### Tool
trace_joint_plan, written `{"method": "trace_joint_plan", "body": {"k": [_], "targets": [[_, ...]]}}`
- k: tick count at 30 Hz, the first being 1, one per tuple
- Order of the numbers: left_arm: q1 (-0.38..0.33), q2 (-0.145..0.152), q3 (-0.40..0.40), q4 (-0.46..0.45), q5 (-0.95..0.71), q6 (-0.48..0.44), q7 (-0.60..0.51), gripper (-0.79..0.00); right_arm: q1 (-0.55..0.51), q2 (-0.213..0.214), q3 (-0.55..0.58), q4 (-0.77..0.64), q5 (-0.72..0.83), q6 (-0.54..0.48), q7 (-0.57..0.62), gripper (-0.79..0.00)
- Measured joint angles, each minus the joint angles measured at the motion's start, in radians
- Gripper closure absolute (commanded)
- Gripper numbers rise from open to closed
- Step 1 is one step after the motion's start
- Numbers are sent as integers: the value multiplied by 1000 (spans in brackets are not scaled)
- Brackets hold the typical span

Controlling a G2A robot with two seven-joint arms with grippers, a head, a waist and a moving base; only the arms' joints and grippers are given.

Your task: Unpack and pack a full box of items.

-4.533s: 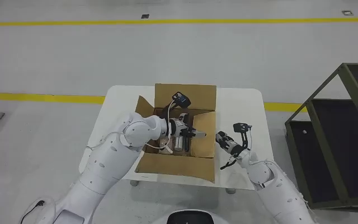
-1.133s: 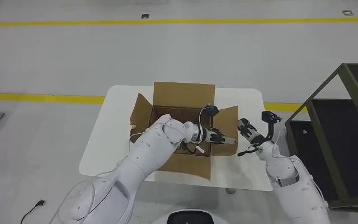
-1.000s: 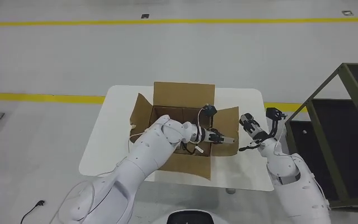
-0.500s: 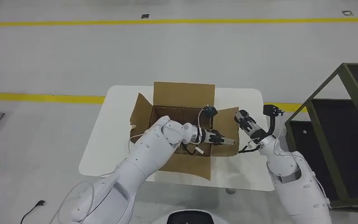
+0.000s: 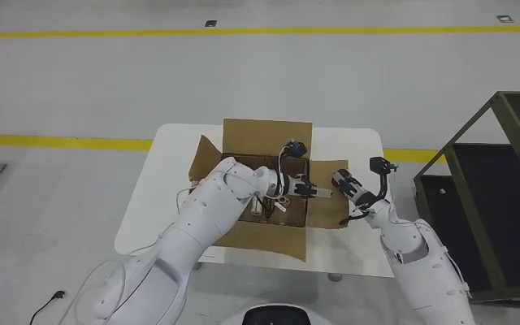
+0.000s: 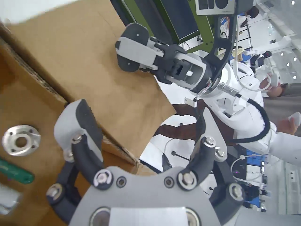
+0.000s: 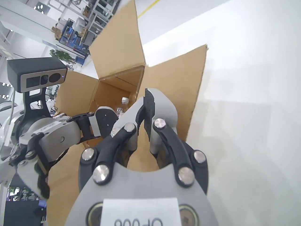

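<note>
Mouth of box [image 5: 268,134] open upward, but left arm [image 5: 231,183] crosses it to the right wall. There the flap [image 5: 323,213] spreads outward, with right gripper [image 5: 335,175] at it. Bare table [image 5: 158,199] lies beyond the flap and left of the box.

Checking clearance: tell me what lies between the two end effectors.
Only open air lies between the left end effector and the right end effector; the left wrist view shows it best.

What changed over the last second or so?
Left hand drew back from over the right flap toward the open box. Right hand swung in from beside the flap to over it. Nothing visibly grasped or released. Box and table stayed put.
</note>
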Motion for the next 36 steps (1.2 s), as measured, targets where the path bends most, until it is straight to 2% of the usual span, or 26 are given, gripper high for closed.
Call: {"method": "trace_joint_plan", "body": {"k": [4, 8, 12, 13, 14, 18, 20, 22, 24, 25, 29, 30, 33, 36], "targets": [[-20, 38, -12, -37, 166, 48, 17, -785, -16, 6, 30, -58, -18, 8, 2, 0], [-16, 76, -6, -98, 396, 205, 26, -785, -34, 13, 54, -126, -70, 22, 9, 0], [6, 98, 24, -161, 619, 343, 14, -785, -48, 17, 71, -173, -104, 44, 22, -3], [11, 101, 25, -173, 645, 363, 1, -785, -51, 18, 75, -181, -111, 53, 31, -80], [16, 105, 26, -189, 673, 383, -17, -785, -54, 19, 80, -188, -110, 65, 43, -231], [36, 116, 19, -229, 720, 415, -66, -785, -66, 19, 100, -193, -44, 102, 86, -280], [46, 123, 12, -245, 742, 425, -93, -785, -66, 19, 106, -187, 19, 105, 128, -372], [55, 127, 3, -253, 744, 430, -109, -785, -60, 19, 108, -179, 66, 102, 167, -397], [56, 128, 2, -254, 742, 430, -110, -785, -49, 20, 101, -160, 99, 92, 220, -456], [56, 127, 2, -254, 741, 430, -110, -785, -42, 21, 96, -149, 102, 95, 243, -456], [55, 127, 2, -254, 741, 429, -109, -785, -8, 19, 55, -94, 129, 79, 305, -320], [55, 127, 2, -254, 741, 429, -109, -785, 0, 18, 44, -80, 130, 73, 313, -262], [55, 127, 2, -254, 742, 429, -109, -785, 25, 14, 5, -28, 130, 66, 326, 0], [55, 127, 2, -254, 742, 429, -109, -785, 42, 10, -19, 5, 139, 63, 319, 0]]}}
